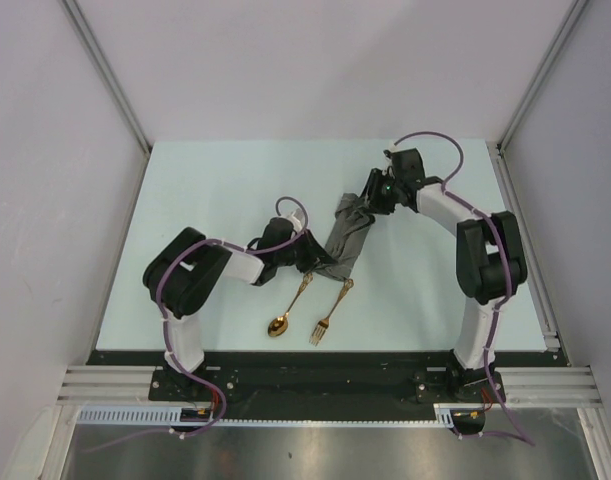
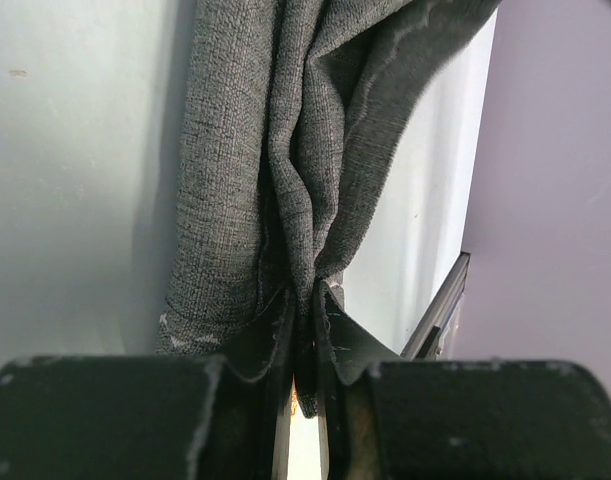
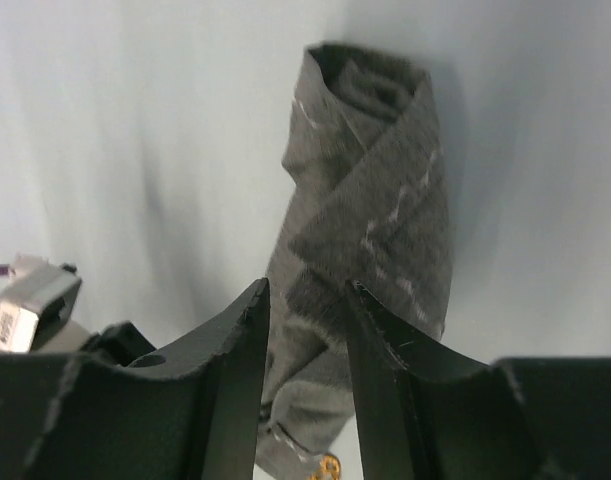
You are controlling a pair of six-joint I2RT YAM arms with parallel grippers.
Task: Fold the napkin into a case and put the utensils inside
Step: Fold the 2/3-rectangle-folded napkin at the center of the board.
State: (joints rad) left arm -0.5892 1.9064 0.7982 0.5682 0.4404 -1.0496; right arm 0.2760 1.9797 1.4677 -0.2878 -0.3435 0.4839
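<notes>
Left wrist: left tool [image 2: 307,302] pinches napkin [image 2: 275,150]; right wrist: right tool [image 3: 305,295] spread; white label [image 3: 5,325] unreadable.

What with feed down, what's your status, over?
Left tool shut on dark grey woven cloth napkin. Right tool open at its far end. Shiny gold spoon, fork outside.

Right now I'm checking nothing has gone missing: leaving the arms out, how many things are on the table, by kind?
napkin: 1
spoon: 1
fork: 1
total: 3
</notes>
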